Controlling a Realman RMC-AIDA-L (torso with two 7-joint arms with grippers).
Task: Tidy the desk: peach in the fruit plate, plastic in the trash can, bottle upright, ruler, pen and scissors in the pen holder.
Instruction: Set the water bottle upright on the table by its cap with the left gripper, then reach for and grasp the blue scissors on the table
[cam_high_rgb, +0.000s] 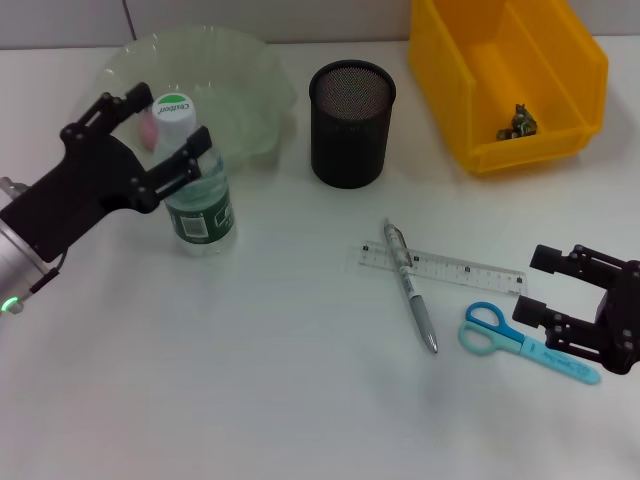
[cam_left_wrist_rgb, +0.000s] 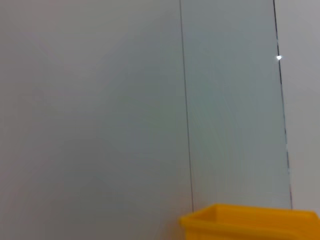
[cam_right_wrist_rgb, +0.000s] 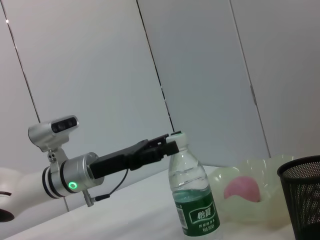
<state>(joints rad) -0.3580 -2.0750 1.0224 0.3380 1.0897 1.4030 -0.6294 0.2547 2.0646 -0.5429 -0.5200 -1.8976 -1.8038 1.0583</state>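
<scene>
The clear bottle (cam_high_rgb: 197, 190) with a green label stands upright on the table, also seen in the right wrist view as the bottle (cam_right_wrist_rgb: 192, 192). My left gripper (cam_high_rgb: 165, 128) is open and straddles its neck, the far finger apart from the cap. A pink peach (cam_right_wrist_rgb: 242, 189) lies in the pale green fruit plate (cam_high_rgb: 245, 85). The clear ruler (cam_high_rgb: 440, 267) and the grey pen (cam_high_rgb: 412, 300) lie crossed. Blue scissors (cam_high_rgb: 525, 343) lie beside my open right gripper (cam_high_rgb: 535, 285). The black mesh pen holder (cam_high_rgb: 350, 122) stands upright. A crumpled plastic scrap (cam_high_rgb: 520, 122) sits in the yellow trash can (cam_high_rgb: 480, 100).
The yellow trash can rim (cam_left_wrist_rgb: 250, 220) shows against a grey panelled wall in the left wrist view. The white table surface runs under the tools and toward the front edge.
</scene>
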